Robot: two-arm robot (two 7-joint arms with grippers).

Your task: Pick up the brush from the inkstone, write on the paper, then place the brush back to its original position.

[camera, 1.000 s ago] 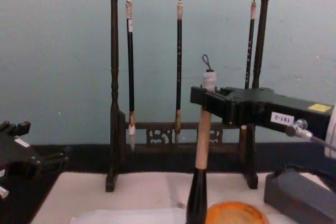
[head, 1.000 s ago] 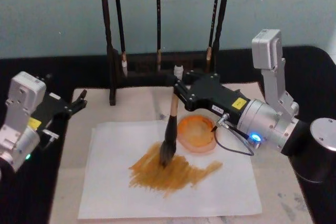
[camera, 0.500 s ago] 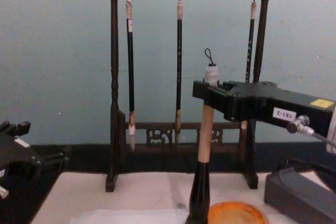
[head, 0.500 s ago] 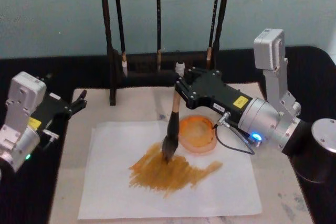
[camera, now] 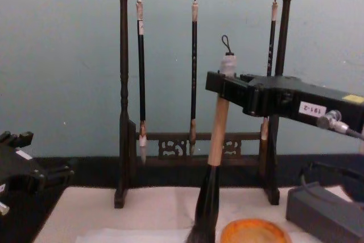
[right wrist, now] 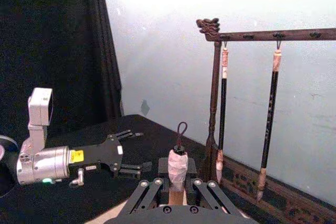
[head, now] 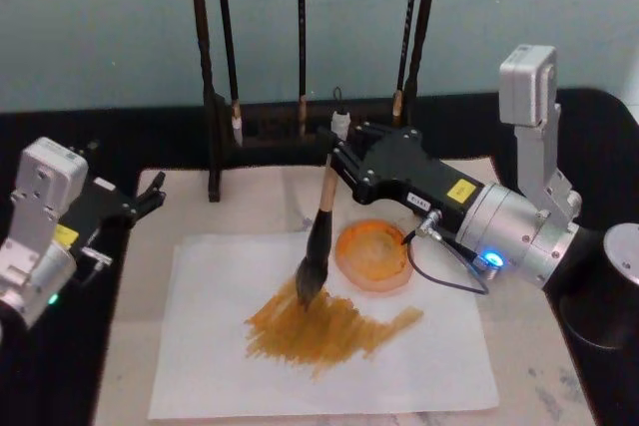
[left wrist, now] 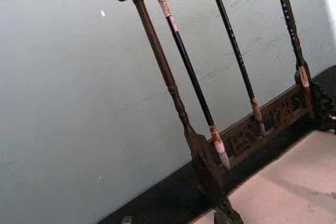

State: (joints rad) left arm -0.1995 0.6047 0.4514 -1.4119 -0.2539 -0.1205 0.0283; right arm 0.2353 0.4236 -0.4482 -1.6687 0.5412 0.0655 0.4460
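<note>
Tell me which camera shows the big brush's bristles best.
The head view: the brush shows whole, its bristles pointing down over the ochre strokes on the paper. The chest view cuts the bristles off at its bottom edge. The right wrist view shows its looped cap above the right gripper.

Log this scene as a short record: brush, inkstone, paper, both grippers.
paper: flat, ochre strokes across its middle
brush: tilted, held near its cap, bristles over the ochre strokes; contact unclear
inkstone: right of the brush head, at the paper's far edge
right gripper: shut on the brush
left gripper: open, parked at the left, away from the paper
</note>
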